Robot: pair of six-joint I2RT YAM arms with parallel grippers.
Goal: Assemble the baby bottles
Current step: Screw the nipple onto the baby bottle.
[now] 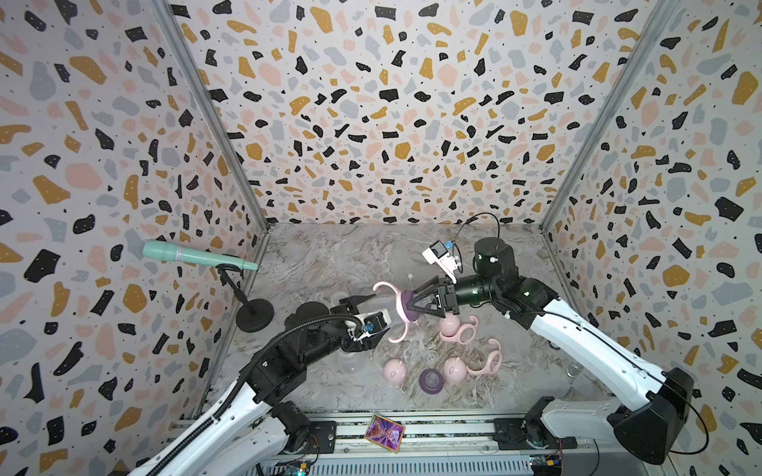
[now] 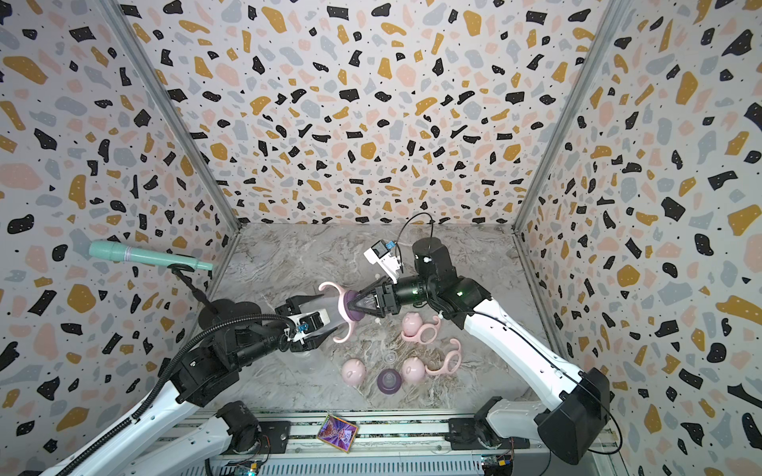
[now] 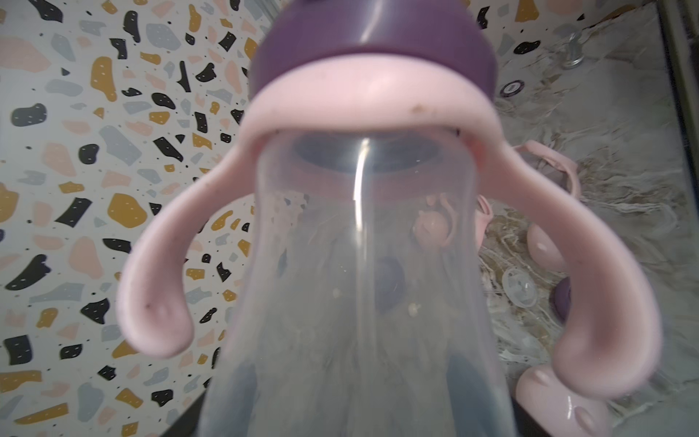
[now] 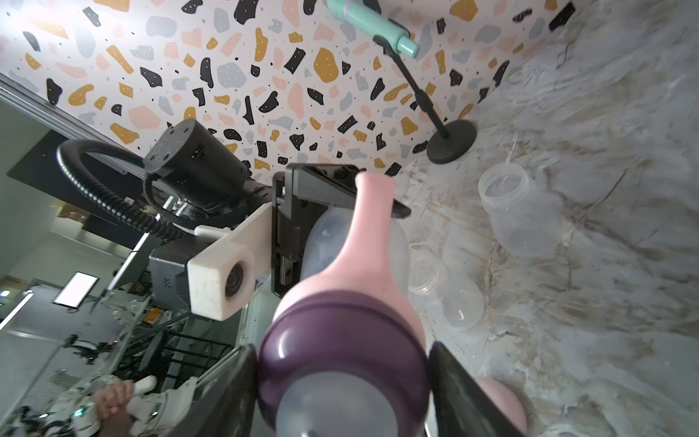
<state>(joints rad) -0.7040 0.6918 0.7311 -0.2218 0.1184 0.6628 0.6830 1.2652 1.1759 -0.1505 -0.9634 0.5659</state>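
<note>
A clear baby bottle (image 1: 381, 308) (image 2: 329, 308) hangs level above the table, and my left gripper (image 1: 371, 316) (image 2: 316, 315) is shut on its body. The dark fingers (image 3: 242, 386) show through the plastic in the left wrist view. A pink two-handled collar (image 1: 398, 309) (image 3: 363, 102) sits on the neck, with a purple teat ring (image 1: 408, 308) (image 3: 374, 34) (image 4: 340, 348) in front of it. My right gripper (image 1: 413, 307) (image 2: 356, 307) (image 4: 342, 378) is shut on that ring, both fingers (image 4: 454, 389) pressed against its sides.
On the table lie three pink caps (image 1: 395, 371), two loose collars (image 1: 490, 358), a purple ring (image 1: 431, 380) and a clear teat (image 1: 431, 357). Two more clear bottles (image 4: 520, 212) (image 4: 446, 291) rest under the left arm. A teal microphone (image 1: 198, 255) stands on a stand at the left.
</note>
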